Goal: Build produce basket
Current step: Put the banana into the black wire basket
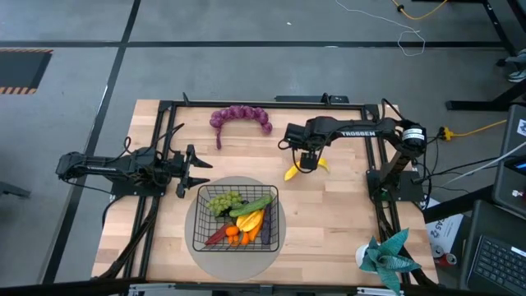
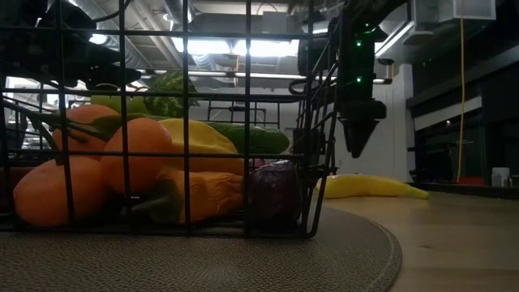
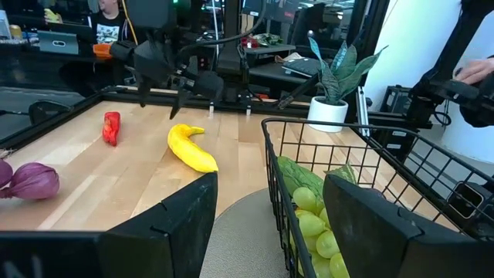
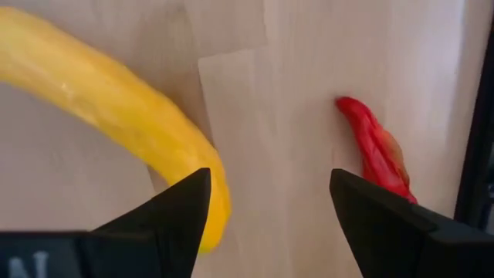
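Two end effectors are part open: right (image 1: 306, 161) above curved smooth banana (image 1: 292, 172), left (image 1: 196, 171) beside wire-mesh basket (image 1: 200, 232) (rectangular).

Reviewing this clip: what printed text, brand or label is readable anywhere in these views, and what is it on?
"TROSSEN": white lettering on the right arm, read in the high view.
White marks at the picture's corner on the right gripper, in the right wrist view: cut off, unreadable.
Screens and papers in the room behind the table, left wrist view: too small to read.
Nothing else legible.
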### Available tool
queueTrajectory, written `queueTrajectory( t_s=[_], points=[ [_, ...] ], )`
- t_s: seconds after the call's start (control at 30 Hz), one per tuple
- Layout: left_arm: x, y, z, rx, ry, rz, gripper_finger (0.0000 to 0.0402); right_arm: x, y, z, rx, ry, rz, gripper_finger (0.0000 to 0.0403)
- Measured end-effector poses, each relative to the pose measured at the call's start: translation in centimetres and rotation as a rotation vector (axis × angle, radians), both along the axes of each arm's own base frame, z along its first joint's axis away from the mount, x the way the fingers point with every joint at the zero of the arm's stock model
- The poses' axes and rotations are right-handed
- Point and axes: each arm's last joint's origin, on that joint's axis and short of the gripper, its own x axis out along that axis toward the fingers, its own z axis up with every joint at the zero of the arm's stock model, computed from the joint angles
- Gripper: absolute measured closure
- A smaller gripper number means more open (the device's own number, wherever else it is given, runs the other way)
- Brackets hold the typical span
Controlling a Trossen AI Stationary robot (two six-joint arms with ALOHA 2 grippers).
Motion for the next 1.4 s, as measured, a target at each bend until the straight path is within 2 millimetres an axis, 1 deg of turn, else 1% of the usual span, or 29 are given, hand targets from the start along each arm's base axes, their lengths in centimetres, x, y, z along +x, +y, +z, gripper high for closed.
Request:
queueTrajectory(
  t_s=[0.1, 0.2, 0.3, 0.4, 0.63, 0.77, 1.0, 1.1, 1.27, 1.4],
  points=[
    [0.0, 0.0, 0.0, 0.0, -0.001, 0.0, 0.017, 0.2, -0.1, 0.0, -0.005, -0.034, -0.04, 0.0135],
    [0.0, 0.0, 0.0, 0.0, 0.0, 0.0, 0.017, 0.5, -0.1, 0.1, 0.008, -0.065, -0.023, 0.0135],
    [0.0, 0.0, 0.0, 0.0, 0.0, 0.0, 0.017, 0.8, 0.0, -0.1, 0.075, -0.096, 0.085, 0.0135],
    [0.0, 0.0, 0.0, 0.0, 0.0, 0.0, 0.017, 0.9, 0.2, -0.9, 0.128, -0.118, 0.194, 0.0135],
    [0.0, 0.0, 0.0, 0.0, 0.0, 0.0, 0.017, -0.3, 0.5, -3.0, 0.147, -0.05, 0.314, 0.0135],
    [0.0, 0.0, 0.0, 0.0, -0.001, 0.0, 0.017, -0.5, 0.6, -3.9, 0.134, -0.073, 0.321, 0.0135],
    [0.0, 0.0, 0.0, 0.0, 0.0, 0.0, 0.017, -0.9, 0.9, -5.0, 0.189, -0.069, 0.319, 0.0135],
    [0.0, 0.0, 0.0, 0.0, 0.0, 0.0, 0.017, -0.7, 0.8, -4.7, 0.172, -0.084, 0.32, 0.0135],
    [0.0, 0.0, 0.0, 0.0, 0.0, 0.0, 0.017, -0.8, 0.8, -4.7, 0.169, -0.071, 0.316, 0.0135],
    [0.0, 0.0, 0.0, 0.0, 0.0, 0.0, 0.017, -0.7, 1.1, -4.8, 0.246, -0.105, 0.326, 0.0135]
  ],
)
